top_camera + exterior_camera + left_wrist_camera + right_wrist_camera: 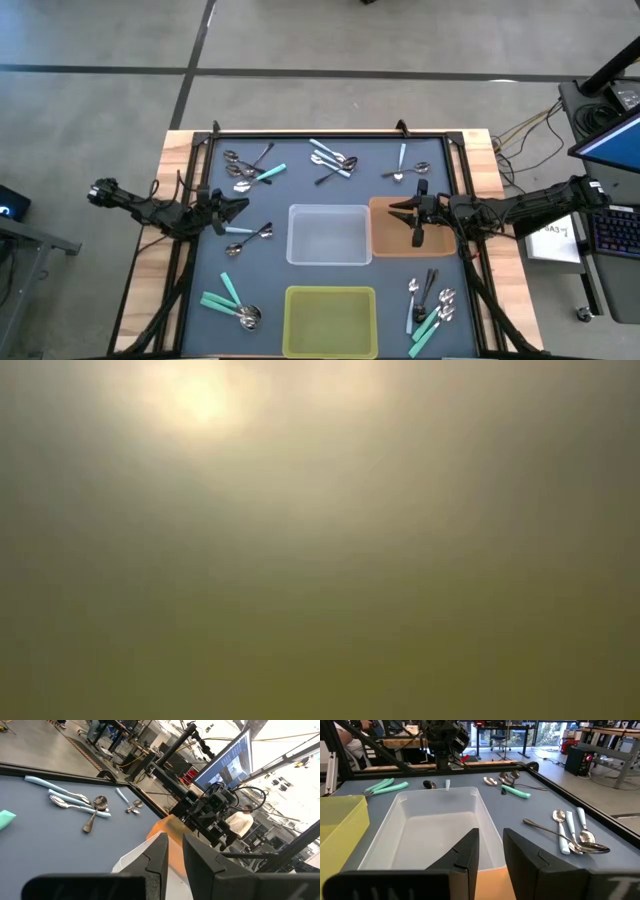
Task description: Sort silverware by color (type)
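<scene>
Across the low view, only haze.

The low view is a featureless yellow-brown blur with a bright glow upper left, while the other views are evenly lit and sharp.

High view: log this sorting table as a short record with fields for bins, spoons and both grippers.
bins: clear plastic bin at centre, brown bin to its right, yellow-green bin at the near edge; no spoon visible in any
spoons: scattered metal-bowled spoons in clusters, e.g. teal-handled pair, mixed group
left gripper: over the mat left of the clear bin, holding nothing, fingers slightly apart
right gripper: over the brown bin, holding nothing, fingers slightly apart
</scene>
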